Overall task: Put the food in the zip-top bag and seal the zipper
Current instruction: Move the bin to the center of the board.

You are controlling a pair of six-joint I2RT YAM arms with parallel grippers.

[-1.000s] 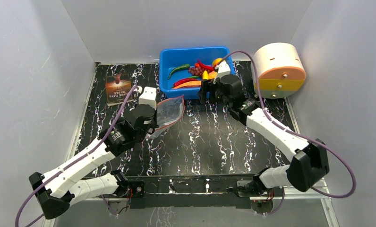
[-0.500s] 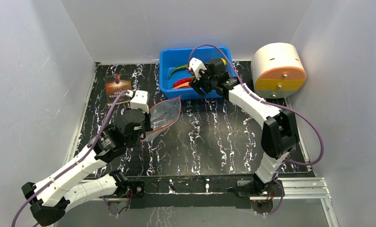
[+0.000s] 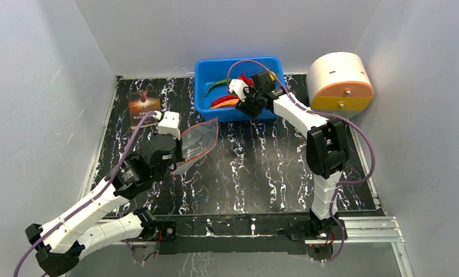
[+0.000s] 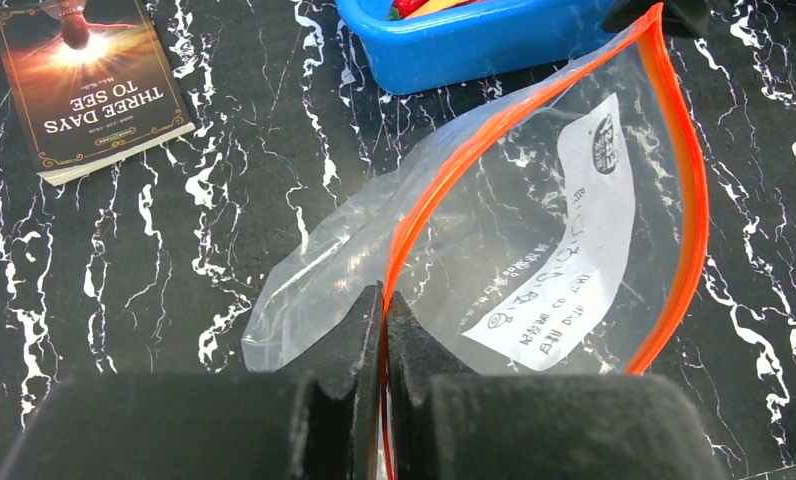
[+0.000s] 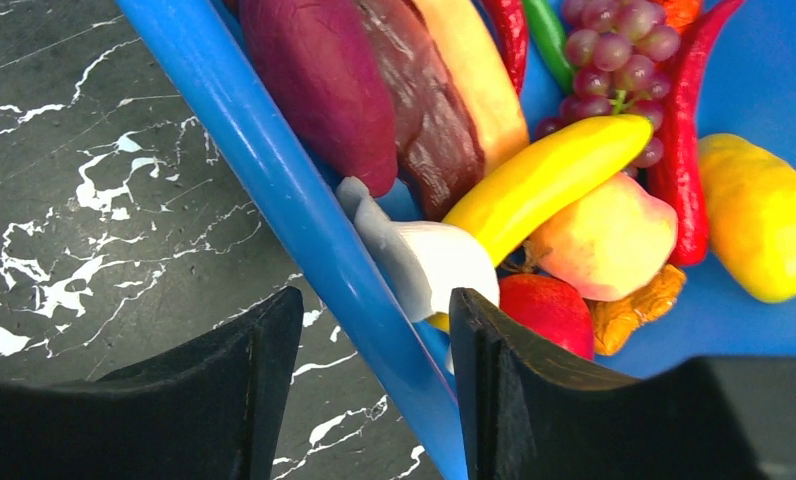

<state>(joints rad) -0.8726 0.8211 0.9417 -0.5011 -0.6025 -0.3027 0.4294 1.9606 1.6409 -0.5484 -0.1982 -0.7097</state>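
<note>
The clear zip-top bag (image 3: 195, 141) is held open above the black marble table, and its orange zipper (image 4: 689, 200) curves around the mouth. My left gripper (image 4: 384, 300) is shut on the zipper edge at the bag's near corner; it also shows in the top view (image 3: 178, 151). The food lies in the blue tub (image 5: 274, 170): yellow banana (image 5: 549, 180), purple grapes (image 5: 614, 50), red apple (image 5: 549, 310), peach (image 5: 609, 240), lemon (image 5: 764, 220), red chili (image 5: 684, 150). My right gripper (image 5: 374, 305) is open and empty, straddling the tub's near wall, one finger inside beside the apple.
A brown paperback book (image 3: 144, 108) lies at the table's back left. A round white and orange drum (image 3: 338, 85) stands right of the tub (image 3: 207, 104). A white mushroom (image 5: 434, 260) and dark purple vegetable (image 5: 324, 90) also lie in the tub. Grey walls enclose the table.
My right gripper swung left along the tub's front and dropped over its near wall. My left gripper drew the bag slightly toward me, still shut on its edge.
</note>
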